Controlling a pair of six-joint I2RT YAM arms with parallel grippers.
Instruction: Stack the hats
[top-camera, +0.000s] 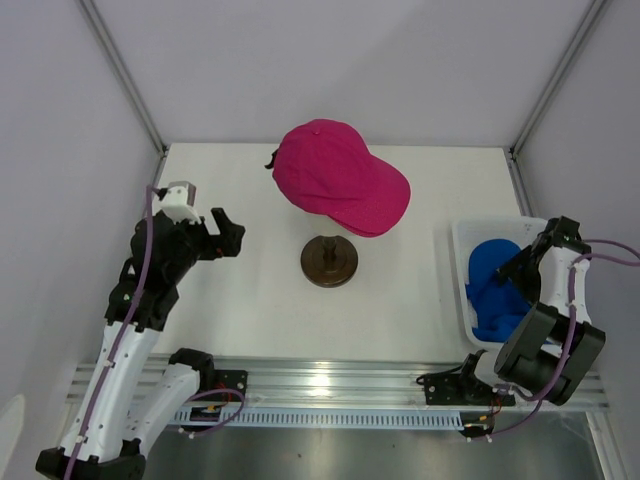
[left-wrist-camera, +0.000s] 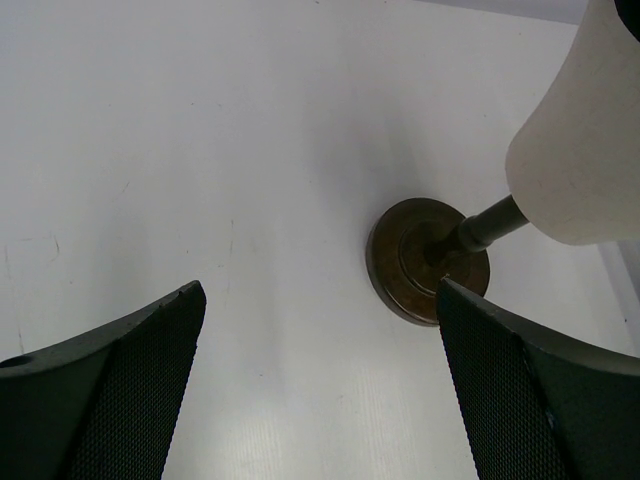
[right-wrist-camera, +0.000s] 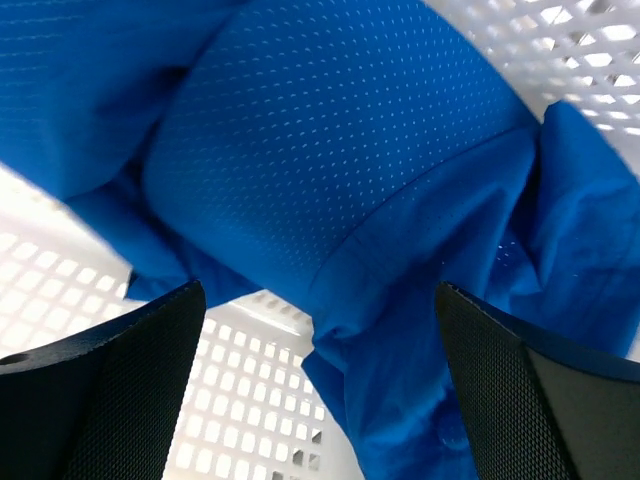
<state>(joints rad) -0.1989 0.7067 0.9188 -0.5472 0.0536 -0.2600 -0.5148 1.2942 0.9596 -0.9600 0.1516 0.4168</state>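
Magenta-pink fabric cap (top-camera: 340, 190) atop cream mannequin head (left-wrist-camera: 585, 140) on dark round stand (top-camera: 329, 261), royal blue fabric caps (top-camera: 495, 285) in white perforated basket (top-camera: 458, 240), left gripper (left-wrist-camera: 320, 330) spread wide over white table (top-camera: 230, 300), right gripper (right-wrist-camera: 320, 330) spread wide just above them

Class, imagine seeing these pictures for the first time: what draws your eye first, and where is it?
The bright pink hat perched above the dark round stand at the centre stands out most. Next come the blue hats heaped in the white basket at the right, beneath the open right gripper.
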